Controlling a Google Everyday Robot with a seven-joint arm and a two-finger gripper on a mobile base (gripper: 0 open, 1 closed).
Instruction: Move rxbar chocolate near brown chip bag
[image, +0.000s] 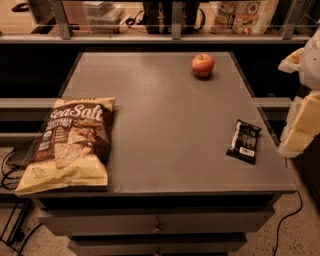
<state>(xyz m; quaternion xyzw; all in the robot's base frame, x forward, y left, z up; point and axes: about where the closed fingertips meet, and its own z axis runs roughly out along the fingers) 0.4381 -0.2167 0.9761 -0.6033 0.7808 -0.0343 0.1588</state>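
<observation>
The rxbar chocolate (244, 141), a small flat black wrapper with white lettering, lies on the grey table (165, 110) near its right front edge. The brown chip bag (70, 142), tan-yellow and dark brown with "Sea Salt" lettering, lies at the table's left front, overhanging the left edge. The two are far apart. My gripper (301, 131) shows as pale white-yellow parts at the right edge of the view, just right of the bar and beyond the table's edge, partly cut off.
A red apple (202, 65) sits at the back right of the table. A shelf (150, 37) runs behind the table with a white-and-red snack bag (245, 15) on it. Cables (10, 170) lie on the floor at left. Drawers (157, 222) are below the tabletop.
</observation>
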